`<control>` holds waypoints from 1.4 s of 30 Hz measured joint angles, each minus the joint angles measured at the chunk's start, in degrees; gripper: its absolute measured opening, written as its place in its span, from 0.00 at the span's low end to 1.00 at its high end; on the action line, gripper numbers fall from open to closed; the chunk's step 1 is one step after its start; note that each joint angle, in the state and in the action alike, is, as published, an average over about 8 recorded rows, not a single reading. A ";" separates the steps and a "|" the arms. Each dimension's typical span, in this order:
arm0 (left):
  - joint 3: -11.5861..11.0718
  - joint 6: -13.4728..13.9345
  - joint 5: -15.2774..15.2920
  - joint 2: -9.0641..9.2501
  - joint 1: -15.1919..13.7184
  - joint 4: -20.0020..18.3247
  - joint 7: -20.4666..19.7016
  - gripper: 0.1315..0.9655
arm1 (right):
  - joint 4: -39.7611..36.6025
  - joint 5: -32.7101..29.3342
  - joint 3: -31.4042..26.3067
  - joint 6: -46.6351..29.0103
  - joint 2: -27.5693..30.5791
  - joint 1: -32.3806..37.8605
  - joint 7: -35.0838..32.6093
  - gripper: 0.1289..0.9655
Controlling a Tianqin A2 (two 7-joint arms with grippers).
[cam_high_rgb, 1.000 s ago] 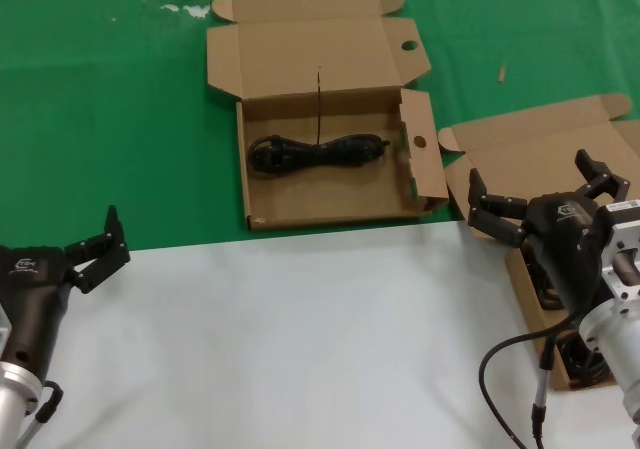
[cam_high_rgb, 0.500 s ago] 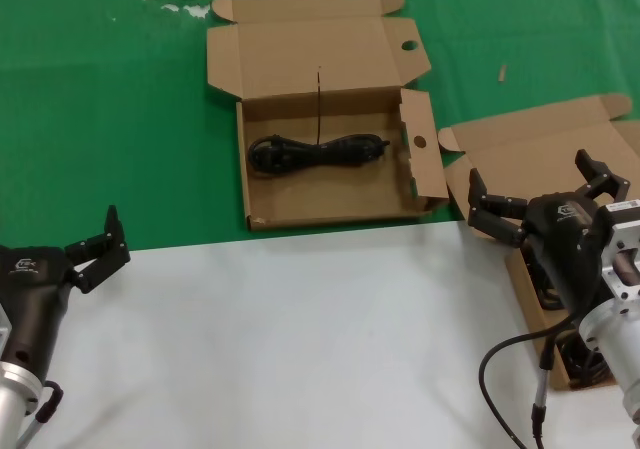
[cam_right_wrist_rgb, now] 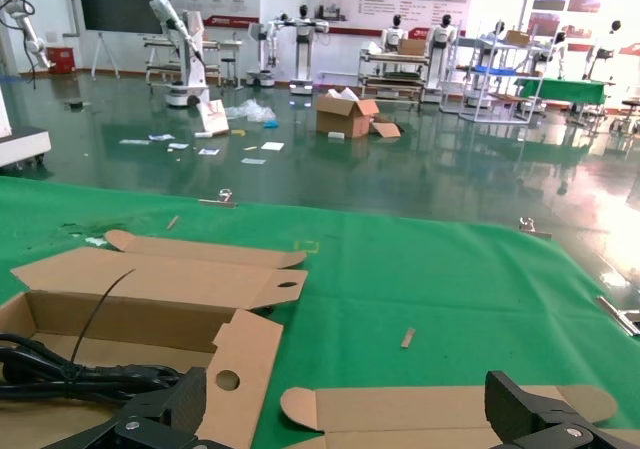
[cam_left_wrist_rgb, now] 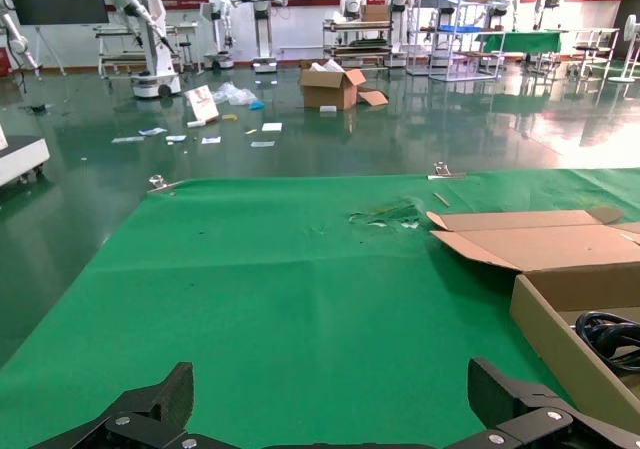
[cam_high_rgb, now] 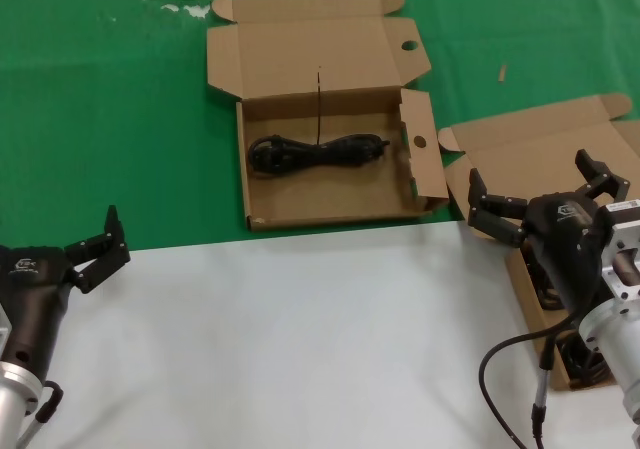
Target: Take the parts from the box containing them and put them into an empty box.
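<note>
While the left claw (cam_high_rgb: 98, 249) hung idle with its fingers spread wide at the near left, over the edge where the white sheet (cam_high_rgb: 300, 339) met the green counter (cam_high_rgb: 110, 119), the right claw (cam_high_rgb: 540, 201) hovered at the far right, also wide open and holding nothing. It sat above the plain-lidded box (cam_high_rgb: 530, 159), whose lid lay folded back with small rounded corner tabs. Dark coiled cables (cam_high_rgb: 585, 359) showed inside that box beneath the right arm, though much of them was hidden by the arm itself. Well to the left of it, near the middle of the counter, lay the shallow mailer box (cam_high_rgb: 330, 204), its large lid open toward the far side and its side flap with a round hole standing at its right wall. One black cable bundle (cam_high_rgb: 318, 152) lay across the floor of that box, stretched nearly from wall to wall. From the right wrist view, the same bundle (cam_right_wrist_rgb: 70, 374) showed inside the mailer box (cam_right_wrist_rgb: 150, 319), beside the holed flap.
</note>
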 joint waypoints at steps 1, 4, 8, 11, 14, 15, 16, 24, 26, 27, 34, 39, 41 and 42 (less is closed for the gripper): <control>0.00 0.00 0.00 0.00 0.00 0.00 0.00 1.00 | 0.00 0.00 0.00 0.00 0.00 0.00 0.00 1.00; 0.00 0.00 0.00 0.00 0.00 0.00 0.00 1.00 | 0.00 0.00 0.00 0.00 0.00 0.00 0.00 1.00; 0.00 0.00 0.00 0.00 0.00 0.00 0.00 1.00 | 0.00 0.00 0.00 0.00 0.00 0.00 0.00 1.00; 0.00 0.00 0.00 0.00 0.00 0.00 0.00 1.00 | 0.00 0.00 0.00 0.00 0.00 0.00 0.00 1.00; 0.00 0.00 0.00 0.00 0.00 0.00 0.00 1.00 | 0.00 0.00 0.00 0.00 0.00 0.00 0.00 1.00; 0.00 0.00 0.00 0.00 0.00 0.00 0.00 1.00 | 0.00 0.00 0.00 0.00 0.00 0.00 0.00 1.00; 0.00 0.00 0.00 0.00 0.00 0.00 0.00 1.00 | 0.00 0.00 0.00 0.00 0.00 0.00 0.00 1.00; 0.00 0.00 0.00 0.00 0.00 0.00 0.00 1.00 | 0.00 0.00 0.00 0.00 0.00 0.00 0.00 1.00; 0.00 0.00 0.00 0.00 0.00 0.00 0.00 1.00 | 0.00 0.00 0.00 0.00 0.00 0.00 0.00 1.00; 0.00 0.00 0.00 0.00 0.00 0.00 0.00 1.00 | 0.00 0.00 0.00 0.00 0.00 0.00 0.00 1.00; 0.00 0.00 0.00 0.00 0.00 0.00 0.00 1.00 | 0.00 0.00 0.00 0.00 0.00 0.00 0.00 1.00; 0.00 0.00 0.00 0.00 0.00 0.00 0.00 1.00 | 0.00 0.00 0.00 0.00 0.00 0.00 0.00 1.00; 0.00 0.00 0.00 0.00 0.00 0.00 0.00 1.00 | 0.00 0.00 0.00 0.00 0.00 0.00 0.00 1.00; 0.00 0.00 0.00 0.00 0.00 0.00 0.00 1.00 | 0.00 0.00 0.00 0.00 0.00 0.00 0.00 1.00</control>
